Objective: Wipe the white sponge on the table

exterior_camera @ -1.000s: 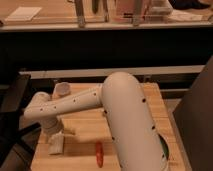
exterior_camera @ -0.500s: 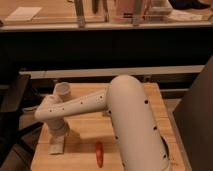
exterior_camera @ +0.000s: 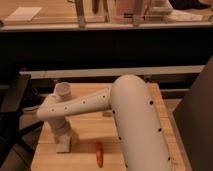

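Note:
The white sponge (exterior_camera: 63, 146) lies flat on the light wooden table (exterior_camera: 88, 131) near its front left corner. My gripper (exterior_camera: 62, 136) points straight down at the end of the white arm (exterior_camera: 80, 105) and sits on top of the sponge, hiding part of it. The arm reaches in from the lower right and crosses the middle of the tabletop.
A round white cup (exterior_camera: 63, 90) stands at the table's back left, just behind the arm. A small red-orange object (exterior_camera: 99, 154) lies near the front edge, right of the sponge. A dark chair (exterior_camera: 14, 102) stands left of the table, with a dark counter front behind.
The gripper and the sponge under it have slid a little to the right along the front left of the table. The arm's elbow has swung right with them.

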`<action>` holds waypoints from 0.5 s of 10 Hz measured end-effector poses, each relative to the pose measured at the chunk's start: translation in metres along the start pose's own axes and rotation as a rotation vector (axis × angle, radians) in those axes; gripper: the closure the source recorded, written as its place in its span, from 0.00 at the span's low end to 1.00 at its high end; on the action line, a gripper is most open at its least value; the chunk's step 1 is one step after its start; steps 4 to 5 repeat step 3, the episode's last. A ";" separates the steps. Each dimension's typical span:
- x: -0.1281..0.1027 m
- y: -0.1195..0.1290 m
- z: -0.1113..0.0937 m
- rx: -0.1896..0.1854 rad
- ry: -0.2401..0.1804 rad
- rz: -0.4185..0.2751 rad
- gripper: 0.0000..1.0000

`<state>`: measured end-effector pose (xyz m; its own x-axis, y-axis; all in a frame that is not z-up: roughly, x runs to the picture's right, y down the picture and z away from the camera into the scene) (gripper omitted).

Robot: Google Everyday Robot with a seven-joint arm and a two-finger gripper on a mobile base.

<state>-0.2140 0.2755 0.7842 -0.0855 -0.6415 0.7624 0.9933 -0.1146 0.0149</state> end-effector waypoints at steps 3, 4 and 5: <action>0.001 0.005 0.004 0.011 0.002 0.016 0.84; 0.001 0.005 0.004 0.011 0.002 0.016 0.84; 0.001 0.005 0.004 0.011 0.002 0.016 0.84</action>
